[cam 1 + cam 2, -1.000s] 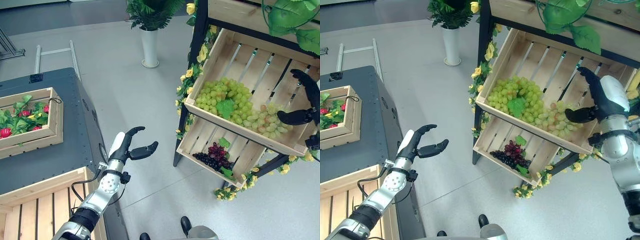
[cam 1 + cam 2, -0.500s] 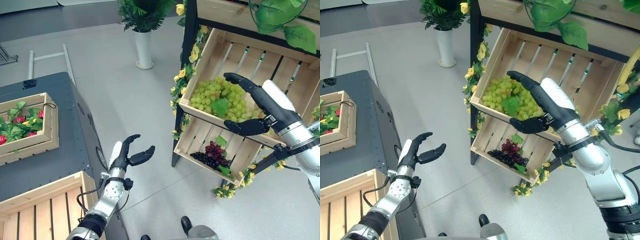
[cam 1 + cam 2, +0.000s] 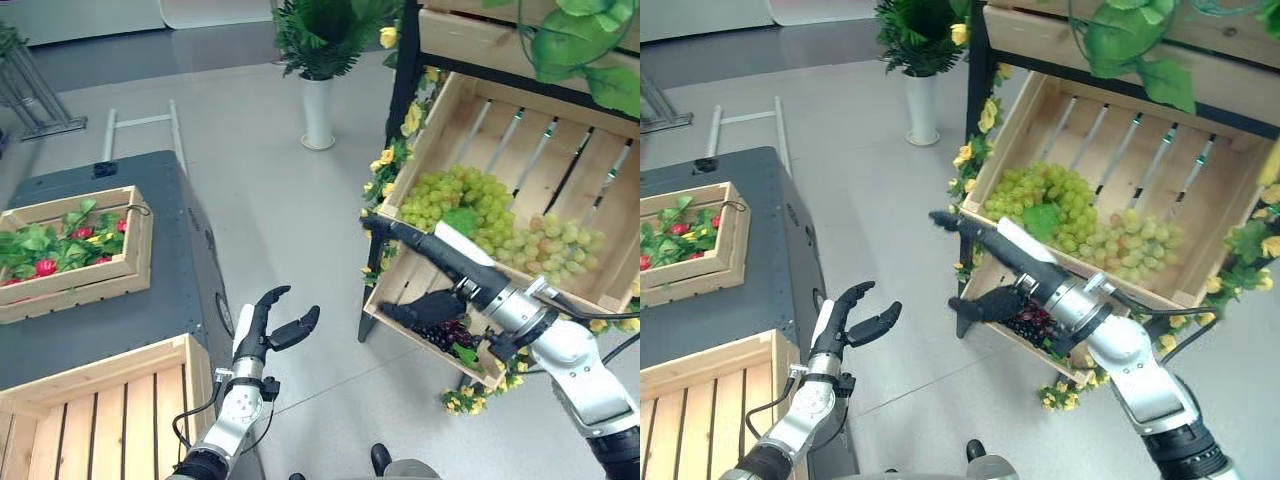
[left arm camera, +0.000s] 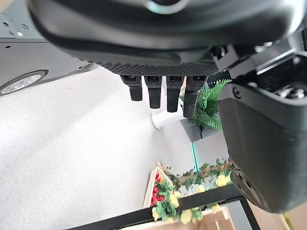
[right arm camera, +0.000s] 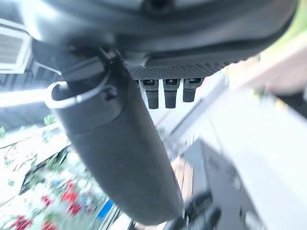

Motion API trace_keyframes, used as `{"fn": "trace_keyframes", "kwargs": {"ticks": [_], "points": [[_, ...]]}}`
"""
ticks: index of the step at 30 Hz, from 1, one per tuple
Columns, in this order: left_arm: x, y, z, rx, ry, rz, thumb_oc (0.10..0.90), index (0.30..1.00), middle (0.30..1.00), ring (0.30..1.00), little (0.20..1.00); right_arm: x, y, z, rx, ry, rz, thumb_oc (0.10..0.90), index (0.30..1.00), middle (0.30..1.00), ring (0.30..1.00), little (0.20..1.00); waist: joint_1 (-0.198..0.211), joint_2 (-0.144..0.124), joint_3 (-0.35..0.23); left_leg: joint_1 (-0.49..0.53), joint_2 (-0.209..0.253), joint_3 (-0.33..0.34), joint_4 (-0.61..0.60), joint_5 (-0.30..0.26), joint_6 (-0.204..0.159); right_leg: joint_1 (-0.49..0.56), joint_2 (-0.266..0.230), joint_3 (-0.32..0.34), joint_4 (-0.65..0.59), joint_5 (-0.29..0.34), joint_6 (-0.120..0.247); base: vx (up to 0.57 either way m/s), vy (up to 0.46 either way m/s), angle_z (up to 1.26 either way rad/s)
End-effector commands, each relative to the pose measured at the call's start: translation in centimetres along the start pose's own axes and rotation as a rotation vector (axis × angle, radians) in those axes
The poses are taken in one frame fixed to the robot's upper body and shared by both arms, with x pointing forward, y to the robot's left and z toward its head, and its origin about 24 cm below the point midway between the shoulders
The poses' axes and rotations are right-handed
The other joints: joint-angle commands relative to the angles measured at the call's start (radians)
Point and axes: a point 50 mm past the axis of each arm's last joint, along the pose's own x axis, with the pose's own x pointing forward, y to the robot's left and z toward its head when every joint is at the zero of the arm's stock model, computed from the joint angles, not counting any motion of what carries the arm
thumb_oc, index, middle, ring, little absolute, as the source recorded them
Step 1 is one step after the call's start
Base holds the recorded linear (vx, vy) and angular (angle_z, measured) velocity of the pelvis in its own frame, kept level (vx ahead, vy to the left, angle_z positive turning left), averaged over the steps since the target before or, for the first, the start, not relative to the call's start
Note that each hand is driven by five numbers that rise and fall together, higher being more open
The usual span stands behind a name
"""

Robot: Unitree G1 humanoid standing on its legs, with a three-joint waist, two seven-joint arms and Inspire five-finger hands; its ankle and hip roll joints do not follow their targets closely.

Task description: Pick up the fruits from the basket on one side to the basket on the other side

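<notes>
A heap of green grapes (image 3: 468, 197) lies in the tilted upper wooden crate (image 3: 520, 135) of the shelf on the right, with a paler bunch (image 3: 556, 246) beside it. Dark purple grapes (image 3: 1032, 320) lie in the lower crate, partly hidden by my right hand (image 3: 450, 268). That hand hangs in front of both crates, fingers stretched out toward the left, open and holding nothing. My left hand (image 3: 262, 325) floats open over the floor beside the dark cabinet. An empty slatted crate (image 3: 100, 415) sits at the lower left.
A dark cabinet (image 3: 175, 295) carries a small crate of leaves and red fruit (image 3: 70, 245). A white vase with a plant (image 3: 318, 110) stands on the floor behind. Yellow flowers (image 3: 385, 165) line the black shelf frame. A metal frame (image 3: 140, 125) lies on the floor.
My right hand has swung left and down, off the green grapes, and now reaches out in front of the shelf. The camera has shifted. The left hand has barely moved.
</notes>
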Motion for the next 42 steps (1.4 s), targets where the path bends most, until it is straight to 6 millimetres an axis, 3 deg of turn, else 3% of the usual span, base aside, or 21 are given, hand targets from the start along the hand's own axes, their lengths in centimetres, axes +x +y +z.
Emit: {"fn": "trace_keyframes", "kwargs": {"ticks": [1, 9, 10, 12, 14, 17, 23, 28, 34, 42], "points": [[1.9, 0.4, 2.9, -0.061, -0.181, 0.070, 0.800, 0.900, 0.900, 0.900, 0.900, 1.1, -1.1, 1.3, 0.071, -0.162, -0.092, 0.800, 0.900, 0.900, 0.900, 0.900, 0.050, 0.005, -0.043, 0.035, -0.054, -0.037, 0.010, -0.143, 0.020, 0.017, 0.059, -0.087, 0.002, -0.019, -0.043, -0.01, -0.043, 0.16], [0.1, -1.0, 0.3, -0.066, -0.081, 0.032, 0.800, 0.900, 0.900, 0.900, 0.900, 1.9, 3.6, -4.1, 0.310, 0.019, -0.132, 0.800, 0.900, 0.900, 0.900, 0.900, 0.085, 0.009, -0.037, 0.036, -0.058, -0.061, 0.010, -0.139, 0.021, 0.031, 0.050, -0.136, 0.007, -0.030, -0.048, -0.01, -0.033, 0.12], [-0.3, -1.3, -0.4, -0.064, -0.045, 0.017, 0.800, 0.900, 0.900, 0.900, 0.900, 1.7, 5.1, -5.9, 0.392, 0.098, -0.160, 0.800, 0.900, 0.900, 0.900, 0.900, 0.090, 0.011, -0.037, 0.037, -0.058, -0.064, 0.010, -0.139, 0.020, 0.033, 0.049, -0.143, 0.009, -0.033, -0.049, 0.00, -0.015, 0.08], [-0.8, -1.7, -1.0, -0.047, -0.023, 0.000, 0.800, 0.900, 0.900, 0.900, 0.900, 1.5, 6.8, -7.5, 0.455, 0.177, -0.179, 0.800, 0.900, 0.900, 0.900, 0.900, 0.093, 0.014, -0.036, 0.039, -0.058, -0.069, 0.010, -0.137, 0.021, 0.036, 0.048, -0.149, 0.011, -0.035, -0.051, 0.00, -0.014, 0.14], [-1.5, -1.9, -1.9, -0.043, 0.028, -0.002, 0.800, 0.900, 0.900, 0.900, 0.900, 0.5, 9.0, -9.8, 0.509, 0.307, -0.203, 0.800, 0.900, 0.900, 0.900, 0.900, 0.096, 0.017, -0.037, 0.040, -0.057, -0.073, 0.010, -0.137, 0.021, 0.039, 0.046, -0.158, 0.012, -0.038, -0.053, 0.01, -0.019, 0.15], [-1.9, -2.3, -2.3, -0.031, 0.048, -0.035, 0.800, 0.900, 0.900, 0.900, 0.900, -0.3, 10.3, -11.3, 0.550, 0.397, -0.225, 0.800, 0.900, 0.900, 0.900, 0.900, 0.100, 0.020, -0.036, 0.041, -0.057, -0.078, 0.010, -0.138, 0.023, 0.042, 0.045, -0.165, 0.013, -0.041, -0.055, 0.01, -0.017, 0.07], [-4.0, -3.0, -5.6, -0.050, 0.251, -0.138, 0.800, 0.900, 0.900, 0.900, 0.900, -4.0, 13.8, -15.6, 0.638, 0.671, -0.261, 0.800, 0.900, 0.900, 0.900, 0.900, 0.116, 0.035, -0.039, 0.040, -0.060, -0.096, 0.010, -0.137, 0.029, 0.051, 0.047, -0.175, 0.011, -0.050, -0.059, 0.01, -0.006, 0.03], [-6.1, -3.3, -8.0, -0.093, 0.423, -0.195, 0.800, 0.900, 0.900, 0.900, 0.900, -8.0, 15.9, -17.7, 0.719, 0.903, -0.380, 0.800, 0.900, 0.900, 0.900, 0.900, 0.121, 0.040, -0.046, 0.042, -0.063, -0.106, 0.010, -0.141, 0.035, 0.060, 0.051, -0.175, 0.008, -0.057, -0.064, 0.02, -0.005, 0.07], [-7.5, -4.9, -8.7, -0.073, 0.479, -0.400, 0.800, 0.900, 0.900, 0.900, 0.900, -11.1, 17.5, -18.5, 0.643, 1.085, -0.355, 0.800, 0.900, 0.900, 0.900, 0.900, 0.116, 0.053, -0.045, 0.043, -0.068, -0.116, 0.010, -0.144, 0.043, 0.058, 0.058, -0.165, 0.018, -0.069, -0.068, 0.01, -0.001, 0.01], [-7.7, -4.9, -9.1, 0.039, 0.506, -0.474, 0.800, 0.900, 0.900, 0.900, 0.900, -11.4, 17.9, -18.6, 0.605, 1.128, -0.268, 0.800, 0.900, 0.900, 0.900, 0.900, 0.118, 0.053, -0.045, 0.046, -0.070, -0.123, 0.015, -0.148, 0.046, 0.065, 0.062, -0.162, 0.024, -0.080, -0.072, 0.00, 0.000, 0.00]]}}
